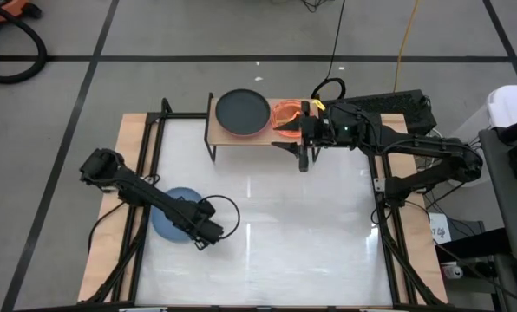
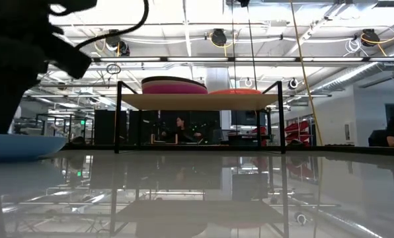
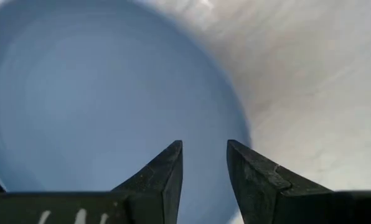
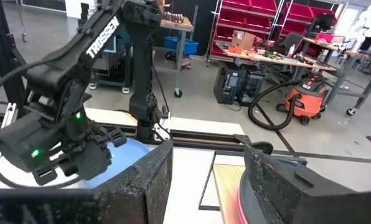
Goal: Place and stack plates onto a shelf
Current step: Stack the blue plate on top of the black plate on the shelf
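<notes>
Worktop (image 1: 267, 234) holds the shelf (image 1: 213, 137) at its far edge, already carrying a black plate (image 1: 242, 112) and an orange plate (image 1: 286, 113), so I judge stacking underway. My right claw (image 1: 304, 161) hovers spread beside them. My left claw (image 3: 204, 163), parted, hangs over the smooth blue plate (image 3: 98, 106).

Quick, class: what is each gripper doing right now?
Left gripper: open, empty, above the blue plate.
Right gripper: open, empty, at the shelf.
</notes>
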Controlling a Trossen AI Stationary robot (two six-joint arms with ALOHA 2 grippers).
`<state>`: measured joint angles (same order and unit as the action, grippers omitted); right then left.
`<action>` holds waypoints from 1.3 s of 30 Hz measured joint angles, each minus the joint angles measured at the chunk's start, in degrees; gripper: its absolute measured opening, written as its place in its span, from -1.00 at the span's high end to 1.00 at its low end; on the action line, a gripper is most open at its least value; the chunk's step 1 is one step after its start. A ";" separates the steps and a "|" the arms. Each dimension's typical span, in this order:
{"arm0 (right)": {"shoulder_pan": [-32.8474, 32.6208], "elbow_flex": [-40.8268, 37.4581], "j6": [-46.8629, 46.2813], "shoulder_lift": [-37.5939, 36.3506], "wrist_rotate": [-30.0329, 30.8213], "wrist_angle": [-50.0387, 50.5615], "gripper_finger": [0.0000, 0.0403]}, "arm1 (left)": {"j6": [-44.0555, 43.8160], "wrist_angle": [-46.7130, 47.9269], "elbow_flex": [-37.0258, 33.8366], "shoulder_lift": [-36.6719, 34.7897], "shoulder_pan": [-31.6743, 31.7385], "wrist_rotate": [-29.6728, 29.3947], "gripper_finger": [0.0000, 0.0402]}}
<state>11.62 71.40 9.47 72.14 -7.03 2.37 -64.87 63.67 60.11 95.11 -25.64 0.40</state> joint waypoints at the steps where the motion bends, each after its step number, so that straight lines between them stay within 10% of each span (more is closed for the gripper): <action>1: 0.00 0.00 0.01 0.00 0.00 0.00 0.10 | -0.28 -0.13 0.23 -0.74 0.01 -0.28 0.35; 31: 0.00 0.00 -0.85 0.00 -0.02 0.63 0.10 | 7.04 -3.77 1.39 8.89 -1.38 -3.88 0.36; 39: 0.00 0.00 -0.27 0.00 -0.02 1.07 0.10 | 13.36 -1.86 2.19 8.07 -0.64 -6.73 0.89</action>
<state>11.62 71.40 9.21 72.14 -7.05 3.44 -51.50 61.81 62.30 103.18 -26.28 -6.33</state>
